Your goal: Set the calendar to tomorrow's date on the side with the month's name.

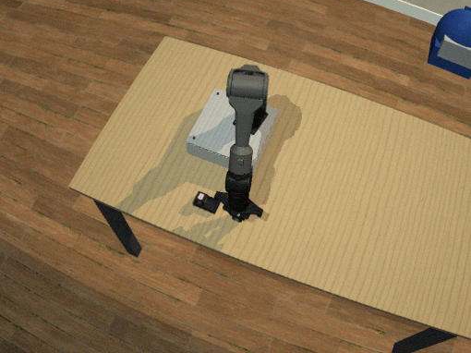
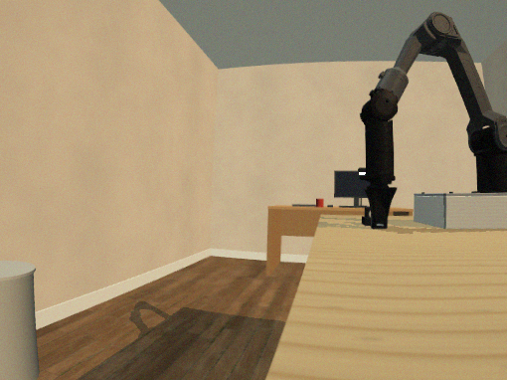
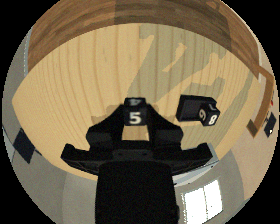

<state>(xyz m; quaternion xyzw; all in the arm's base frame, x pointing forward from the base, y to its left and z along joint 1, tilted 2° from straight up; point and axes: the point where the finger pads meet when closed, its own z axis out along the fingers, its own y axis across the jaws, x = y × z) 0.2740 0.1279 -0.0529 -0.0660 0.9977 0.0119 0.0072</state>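
Observation:
My gripper points down and is shut on a black cube. In the wrist view the cube shows a white 5 towards the camera and part of another mark on a darker face. The fingertips are low over the table; whether the cube touches it cannot be told. The small black tray lies on the table beside the gripper. A second black cube is at the tray's far end from the gripper, showing an 8 and a 6 or 9. The rest of the tray holds no cube.
The arm stands on a pale box behind the gripper. The wooden table's near edge runs a short way beyond the gripper and tray. A blue object stands off the table.

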